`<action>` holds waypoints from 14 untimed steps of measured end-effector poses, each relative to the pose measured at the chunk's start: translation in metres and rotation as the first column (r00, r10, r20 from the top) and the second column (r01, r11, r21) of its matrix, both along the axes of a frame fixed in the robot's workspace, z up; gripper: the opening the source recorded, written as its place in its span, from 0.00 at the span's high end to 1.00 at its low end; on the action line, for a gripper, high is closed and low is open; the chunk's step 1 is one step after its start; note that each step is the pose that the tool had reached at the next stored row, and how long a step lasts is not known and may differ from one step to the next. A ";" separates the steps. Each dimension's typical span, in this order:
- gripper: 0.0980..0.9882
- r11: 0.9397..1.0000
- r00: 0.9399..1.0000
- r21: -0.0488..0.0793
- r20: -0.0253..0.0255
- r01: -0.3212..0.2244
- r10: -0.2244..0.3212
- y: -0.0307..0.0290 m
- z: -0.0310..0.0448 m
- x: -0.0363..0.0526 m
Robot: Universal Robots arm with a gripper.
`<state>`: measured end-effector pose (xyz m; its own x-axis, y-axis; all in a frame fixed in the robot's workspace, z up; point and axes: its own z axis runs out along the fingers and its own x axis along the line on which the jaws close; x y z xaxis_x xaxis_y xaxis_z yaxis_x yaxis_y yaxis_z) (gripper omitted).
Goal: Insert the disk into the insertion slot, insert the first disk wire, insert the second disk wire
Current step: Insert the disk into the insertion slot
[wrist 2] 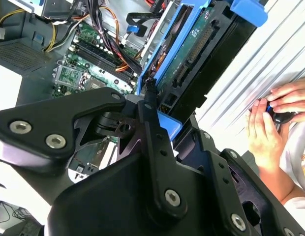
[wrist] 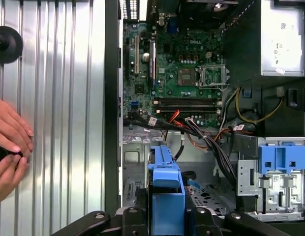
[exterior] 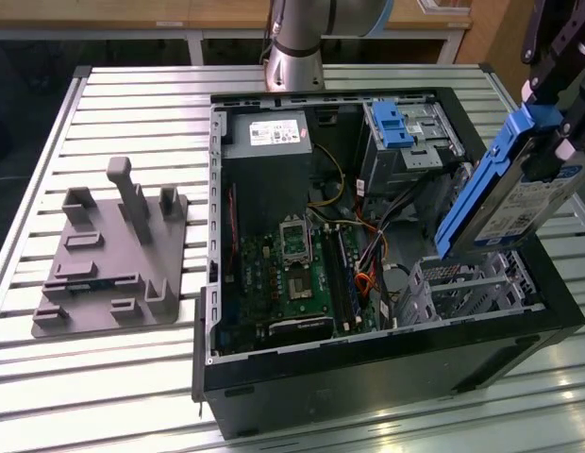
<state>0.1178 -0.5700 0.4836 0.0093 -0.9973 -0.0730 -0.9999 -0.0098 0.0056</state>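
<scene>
My gripper (exterior: 549, 118) is shut on the disk (exterior: 514, 193), a silver drive with a white label in a bright blue carrier. The disk hangs tilted, lower end down, above the exterior view's right side of the open computer case. Just below that lower end stands the insertion slot (exterior: 462, 288), a grey perforated drive cage in the case's near right corner. In the second wrist view the black fingers (wrist 2: 152, 128) clamp the blue carrier, with the disk (wrist 2: 192, 54) reaching away toward the case. In the first wrist view the carrier's blue edge (wrist: 165, 179) hangs over the perforated cage floor (wrist: 209, 194).
A taller grey bay with a blue latch (exterior: 394, 127) stands behind the cage. Loose black and orange wires (exterior: 373, 255) lie between the motherboard (exterior: 297, 274) and the cage. A person's hands (wrist 2: 273, 115) rest on the slatted table beside the case. A grey fixture (exterior: 113, 255) sits at the left.
</scene>
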 end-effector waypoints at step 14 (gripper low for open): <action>0.70 1.000 1.000 0.000 0.000 0.000 0.000 0.0039 -0.0093 0.0000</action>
